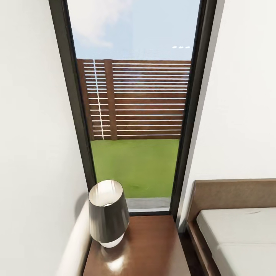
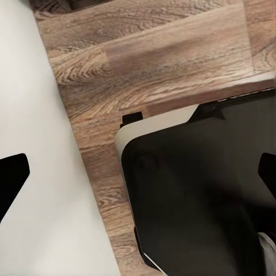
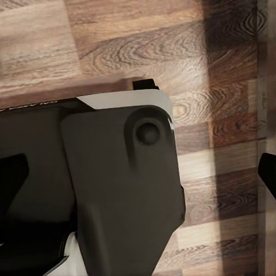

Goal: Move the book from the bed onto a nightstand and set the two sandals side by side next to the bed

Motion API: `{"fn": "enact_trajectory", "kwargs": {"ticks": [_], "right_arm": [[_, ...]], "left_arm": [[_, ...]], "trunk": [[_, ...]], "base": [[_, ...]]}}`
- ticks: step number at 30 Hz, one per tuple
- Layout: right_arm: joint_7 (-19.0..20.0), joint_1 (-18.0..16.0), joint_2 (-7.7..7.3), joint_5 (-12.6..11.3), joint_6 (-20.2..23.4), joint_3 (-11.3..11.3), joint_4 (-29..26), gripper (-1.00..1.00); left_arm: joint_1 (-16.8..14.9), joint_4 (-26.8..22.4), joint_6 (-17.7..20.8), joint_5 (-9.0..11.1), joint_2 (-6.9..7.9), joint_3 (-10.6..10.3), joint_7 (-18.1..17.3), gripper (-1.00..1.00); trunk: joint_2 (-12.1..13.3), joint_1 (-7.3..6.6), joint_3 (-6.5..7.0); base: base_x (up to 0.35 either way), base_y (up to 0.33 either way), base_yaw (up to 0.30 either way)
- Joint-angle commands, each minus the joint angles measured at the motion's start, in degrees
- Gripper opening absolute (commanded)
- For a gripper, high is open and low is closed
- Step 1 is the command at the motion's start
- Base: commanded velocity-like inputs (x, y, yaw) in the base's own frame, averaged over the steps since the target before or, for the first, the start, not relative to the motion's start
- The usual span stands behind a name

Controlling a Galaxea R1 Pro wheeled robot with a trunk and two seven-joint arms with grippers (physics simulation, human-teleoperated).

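Standing at the bottom middle of the head view is the nightstand [image 1: 149, 249], a low dark-brown wooden cabinet with a shiny flat top. A lamp [image 1: 108, 212] with a dark grey shade and a white base sits on its left part. The bed [image 1: 237, 237] is at the lower right of the frame, just beside the nightstand, with a pale mattress and a brown headboard. A tall window [image 1: 134, 115] with a dark frame rises behind the nightstand, and through it show green grass and a brown slatted fence. White walls [image 1: 34, 134] stand on both sides.

The wrist views look down at the wood-plank floor [image 2: 149, 52] and at the robot's dark base [image 3: 121, 195]. In the left wrist view a white wall fills the left side. Dark finger tips [image 2: 11, 181] sit at the far edges of both wrist views, wide apart, so both grippers are open and hold nothing
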Motion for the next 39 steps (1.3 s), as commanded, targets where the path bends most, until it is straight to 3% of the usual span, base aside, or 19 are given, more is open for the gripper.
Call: {"fn": "enact_trajectory", "kwargs": {"ticks": [1, 23, 39], "right_arm": [[-0.18, -0.04, 0.01, -0.27, -0.02, -0.34, 0.07, 1.00], [-0.18, -0.04, 0.01, -0.23, 0.11, -0.33, 0.07, 1.00], [-0.23, -0.04, 0.09, -0.57, -2.37, -0.33, 0.07, 1.00]], "left_arm": [[-0.02, 0.05, -0.17, 0.60, 0.02, -0.48, -0.20, 1.00], [-0.02, 0.05, -0.17, 0.61, 0.01, -0.51, -0.20, 1.00], [-0.02, -0.03, -0.17, 0.50, -0.59, -0.92, -0.20, 1.00]], "trunk": [[-0.04, 0.02, -0.02], [-0.04, 0.02, -0.02], [-0.04, 0.02, -0.02]], "base": [[0.000, 0.000, 0.000], [0.001, 0.000, 0.000], [0.049, 0.000, 0.000]]}}
